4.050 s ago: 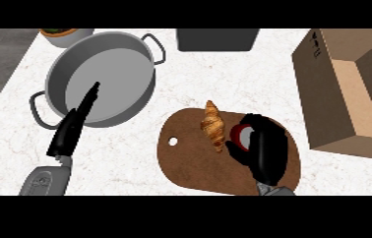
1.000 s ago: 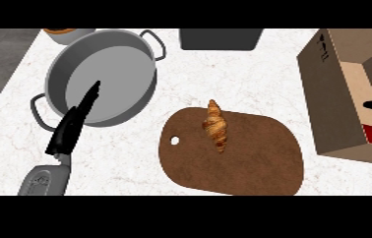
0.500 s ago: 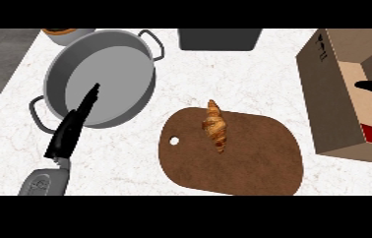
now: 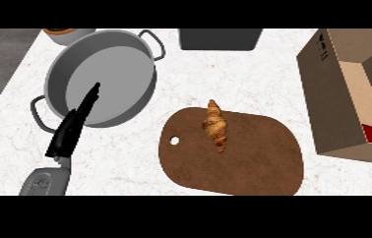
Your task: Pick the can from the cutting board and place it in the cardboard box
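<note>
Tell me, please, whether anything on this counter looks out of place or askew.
Nothing looks spilled, tipped or damaged. The one oddity is the croissant lying bare on the cutting board. A red sliver shows inside the cardboard box at the right edge, too small to identify.

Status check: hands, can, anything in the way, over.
Hands: left hand open, resting at left; right hand out of view. Red sliver inside cardboard box, likely the can. Cutting board holds only a croissant.
</note>
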Robot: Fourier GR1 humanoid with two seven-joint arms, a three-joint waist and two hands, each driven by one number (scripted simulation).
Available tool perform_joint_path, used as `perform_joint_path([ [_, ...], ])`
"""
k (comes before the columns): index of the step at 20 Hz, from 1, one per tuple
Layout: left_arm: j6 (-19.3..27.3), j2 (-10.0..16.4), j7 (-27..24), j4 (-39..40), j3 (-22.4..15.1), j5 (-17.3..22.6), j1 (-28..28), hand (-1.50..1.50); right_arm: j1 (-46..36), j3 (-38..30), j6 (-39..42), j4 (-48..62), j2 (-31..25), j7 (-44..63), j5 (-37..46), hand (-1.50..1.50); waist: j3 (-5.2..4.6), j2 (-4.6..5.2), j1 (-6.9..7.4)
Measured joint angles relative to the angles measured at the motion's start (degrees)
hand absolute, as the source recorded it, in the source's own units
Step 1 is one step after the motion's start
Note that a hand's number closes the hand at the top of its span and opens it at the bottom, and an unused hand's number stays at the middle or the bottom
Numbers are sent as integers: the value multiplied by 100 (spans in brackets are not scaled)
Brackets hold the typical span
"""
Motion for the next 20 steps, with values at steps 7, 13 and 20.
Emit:
perform_joint_path([
  [7, -7, -23, -67, 18, -7, -10, -30, 0, 188, -559, -54, 1343, -859, -1187, -475, -150, 10, 25, 47],
  [13, -31, -47, 45, -37, -18, -6, -41, 0, 493, -846, 100, 2183, -1449, -1908, -757, -150, 12, 37, 67],
  [20, -96, -39, 64, -23, 7, 39, -65, 0, 932, -907, 340, 2728, -1852, -2504, -835, -150, 22, 55, 83],
])
